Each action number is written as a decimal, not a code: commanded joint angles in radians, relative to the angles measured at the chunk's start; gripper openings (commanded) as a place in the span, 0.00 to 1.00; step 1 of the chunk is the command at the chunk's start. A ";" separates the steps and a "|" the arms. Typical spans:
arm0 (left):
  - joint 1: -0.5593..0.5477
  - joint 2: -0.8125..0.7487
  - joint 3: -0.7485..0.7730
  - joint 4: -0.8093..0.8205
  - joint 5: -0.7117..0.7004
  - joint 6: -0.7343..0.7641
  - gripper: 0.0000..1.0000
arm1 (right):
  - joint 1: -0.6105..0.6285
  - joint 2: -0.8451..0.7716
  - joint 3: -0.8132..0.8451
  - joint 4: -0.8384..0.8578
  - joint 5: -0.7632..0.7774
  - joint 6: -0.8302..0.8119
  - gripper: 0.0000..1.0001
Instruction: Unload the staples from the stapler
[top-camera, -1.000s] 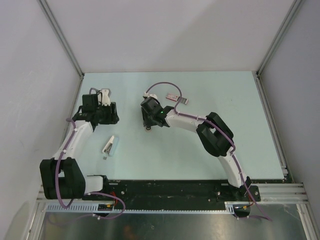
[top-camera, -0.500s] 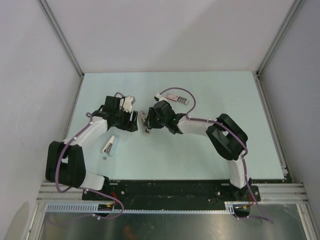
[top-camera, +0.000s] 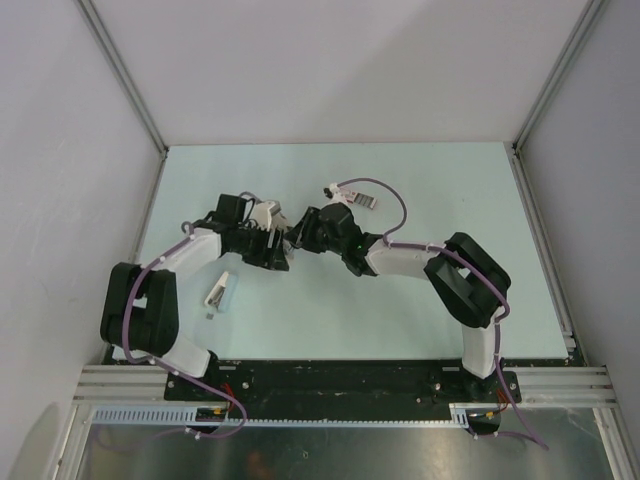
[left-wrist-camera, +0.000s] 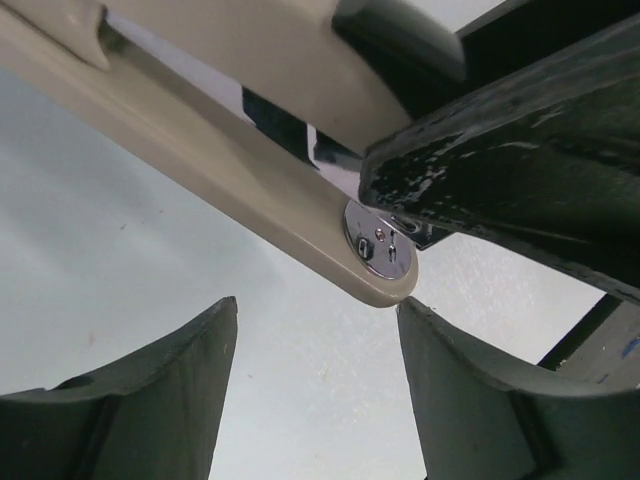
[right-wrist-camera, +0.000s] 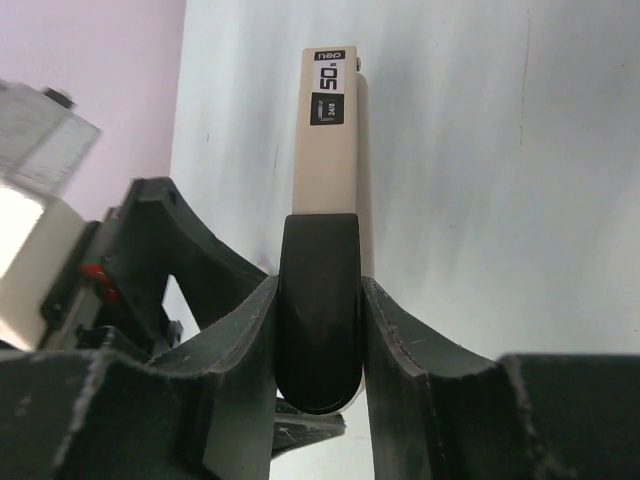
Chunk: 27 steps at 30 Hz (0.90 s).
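My right gripper is shut on the stapler, a long beige body with a black rear end pinched between the fingers and a "50" label at its far tip. Seen from above, the stapler hangs over the table's middle between both grippers. My left gripper is open right below the stapler's front end, whose chrome anvil plate sits just above the left gripper's fingertips. Nothing is between the left fingers. No staples are visible.
A white object lies on the pale green table near the left arm, with a tiny grey bit beside it. A small pinkish-white piece with a grey part lies behind the right wrist. Walls enclose three sides.
The left arm has swung right and brought its gripper up to the stapler. The right gripper has risen and turned with the stapler in it.
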 joint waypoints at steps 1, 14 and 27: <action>-0.004 0.038 0.037 0.008 0.085 0.018 0.69 | 0.014 -0.065 0.003 0.154 0.064 0.074 0.00; -0.004 0.057 0.075 0.035 0.093 -0.011 0.59 | 0.015 -0.057 -0.036 0.244 0.028 0.175 0.00; -0.003 -0.005 0.027 0.084 0.027 0.084 0.16 | -0.005 -0.044 -0.079 0.293 -0.040 0.213 0.00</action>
